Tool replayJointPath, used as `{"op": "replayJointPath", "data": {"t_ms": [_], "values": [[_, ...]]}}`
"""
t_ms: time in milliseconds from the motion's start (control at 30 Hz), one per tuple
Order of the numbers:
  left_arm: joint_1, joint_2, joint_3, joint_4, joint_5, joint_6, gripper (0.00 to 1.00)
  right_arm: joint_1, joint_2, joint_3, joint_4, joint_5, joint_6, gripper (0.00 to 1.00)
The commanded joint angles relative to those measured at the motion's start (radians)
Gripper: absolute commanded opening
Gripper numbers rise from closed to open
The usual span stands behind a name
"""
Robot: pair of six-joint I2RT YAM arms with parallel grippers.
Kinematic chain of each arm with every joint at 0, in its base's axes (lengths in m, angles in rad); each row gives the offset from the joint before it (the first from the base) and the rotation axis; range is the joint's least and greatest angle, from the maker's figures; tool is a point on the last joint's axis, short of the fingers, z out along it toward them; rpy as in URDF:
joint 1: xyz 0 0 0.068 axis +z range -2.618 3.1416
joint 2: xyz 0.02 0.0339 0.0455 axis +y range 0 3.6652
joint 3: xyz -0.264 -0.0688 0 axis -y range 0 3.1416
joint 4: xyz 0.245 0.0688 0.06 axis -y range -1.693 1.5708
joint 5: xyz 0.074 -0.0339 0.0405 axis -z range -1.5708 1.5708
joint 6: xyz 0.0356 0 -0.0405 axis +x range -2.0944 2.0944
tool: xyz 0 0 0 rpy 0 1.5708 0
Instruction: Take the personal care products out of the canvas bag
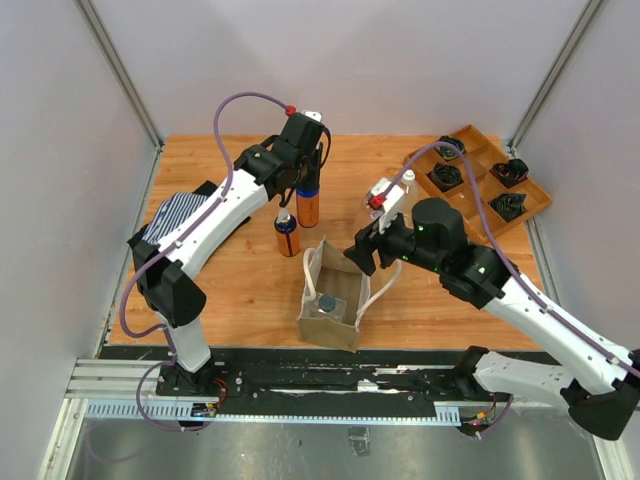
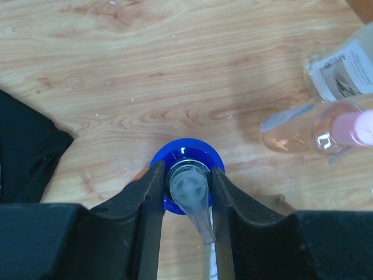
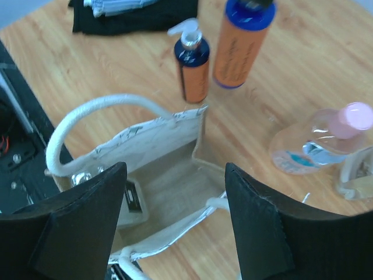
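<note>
Orange-brown, the blue-capped bottle [image 1: 307, 207] is held upright by the left tool [image 2: 186, 179], clamped on its pump neck, close beside a smaller pump bottle [image 1: 287, 237] on the worktop [image 1: 230, 295]. We should lower straight, let the base sit flat, then let go without nudging its neighbour. The right tool [image 3: 172, 178] gapes wide over the canvas bag [image 1: 322, 328], where a grey-capped bottle [image 1: 327, 303] lies.

The small canvas bag [image 1: 325, 332] is tan, with white rope handles [image 3: 87, 109]. The tall orange-brown bottle [image 1: 307, 208] has a bright blue cap — the short orange-brown bottle [image 1: 287, 238] has a dark blue top. The clear round bottle [image 3: 303, 151] has a pink cap. The folded cloth [image 1: 180, 215] is black with white stripes.
</note>
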Motion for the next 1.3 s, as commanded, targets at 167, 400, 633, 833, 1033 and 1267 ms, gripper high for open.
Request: {"op": "replayJointPath", "data": {"t_ms": [167,400,633,833,1033,1267], "values": [[0.071,0.046,-0.060,0.224,0.071,-0.026,0.01,0.094,0.128,0.027,-0.187,-0.152,-0.124,0.70],[0.107,0.086,-0.123,0.242,0.106,-0.046,0.01,0.153,0.111,-0.021,-0.111,-0.268,-0.126,0.71],[0.117,0.124,-0.148,0.235,0.157,-0.065,0.14,0.208,0.171,-0.020,-0.108,-0.273,-0.125,0.71],[0.123,0.139,-0.147,0.229,0.188,-0.067,0.30,0.255,0.245,-0.027,-0.099,-0.198,-0.134,0.71],[0.133,0.123,-0.145,0.224,0.198,-0.063,0.47,0.261,0.287,-0.033,-0.082,-0.149,-0.136,0.70],[0.135,0.100,-0.148,0.227,0.208,-0.061,0.60,0.261,0.333,-0.029,-0.059,-0.122,-0.129,0.65]]}}
